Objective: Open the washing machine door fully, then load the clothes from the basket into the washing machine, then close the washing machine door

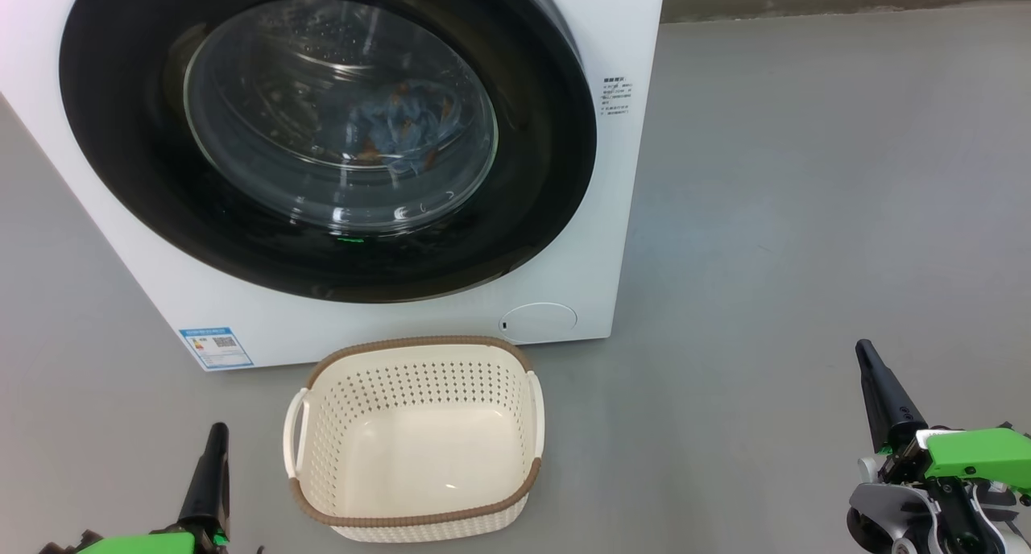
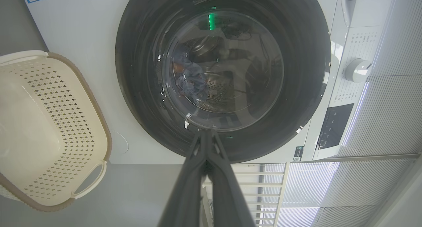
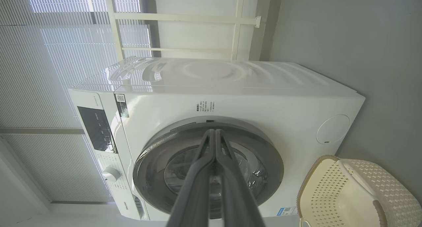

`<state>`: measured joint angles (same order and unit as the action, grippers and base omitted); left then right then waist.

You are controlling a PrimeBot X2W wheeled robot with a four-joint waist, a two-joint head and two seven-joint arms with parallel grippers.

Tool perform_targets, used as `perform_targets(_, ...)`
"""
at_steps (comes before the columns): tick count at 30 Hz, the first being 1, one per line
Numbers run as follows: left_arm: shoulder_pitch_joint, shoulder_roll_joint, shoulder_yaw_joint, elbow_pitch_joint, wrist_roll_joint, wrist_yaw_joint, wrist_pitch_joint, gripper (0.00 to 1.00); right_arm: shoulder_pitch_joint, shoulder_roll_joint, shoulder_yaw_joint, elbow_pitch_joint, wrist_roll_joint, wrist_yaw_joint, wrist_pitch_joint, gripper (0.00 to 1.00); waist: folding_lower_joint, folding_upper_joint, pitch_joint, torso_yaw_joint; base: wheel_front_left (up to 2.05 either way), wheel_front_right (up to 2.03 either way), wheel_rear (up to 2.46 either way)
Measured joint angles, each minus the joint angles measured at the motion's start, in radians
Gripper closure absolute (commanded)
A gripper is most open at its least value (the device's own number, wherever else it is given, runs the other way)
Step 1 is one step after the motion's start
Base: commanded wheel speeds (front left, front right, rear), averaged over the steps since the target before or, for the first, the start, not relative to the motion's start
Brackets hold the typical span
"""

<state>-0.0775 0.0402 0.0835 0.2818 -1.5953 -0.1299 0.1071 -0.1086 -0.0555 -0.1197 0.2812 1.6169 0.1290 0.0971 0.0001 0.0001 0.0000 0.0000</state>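
I'm seeing my left gripper [image 1: 217, 435] sitting pinched shut, near the basket [image 1: 419, 342]. Past the basket, the washing machine door [image 1: 121, 135] is sitting closed, with the clothes [image 1: 399, 123] lying inside behind it. My right gripper [image 1: 867, 356] is hovering shut too, well apart over the floor [image 1: 765, 216].

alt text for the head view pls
A white washing machine with its black-rimmed door closed, blue clothes visible inside. An empty cream basket sits on the floor before it; the left gripper and right gripper are low at either side, jaws shut.
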Motion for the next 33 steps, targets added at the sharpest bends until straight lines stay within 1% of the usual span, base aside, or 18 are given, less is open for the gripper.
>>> perform_targets(33,0.000,0.000,0.000,0.000,0.000,0.000,0.000,1.00,0.000,0.002,-0.003,0.000,0.000,0.000,0.000,1.00,0.0000,0.0000,0.000,0.000,0.00,0.00,0.00)
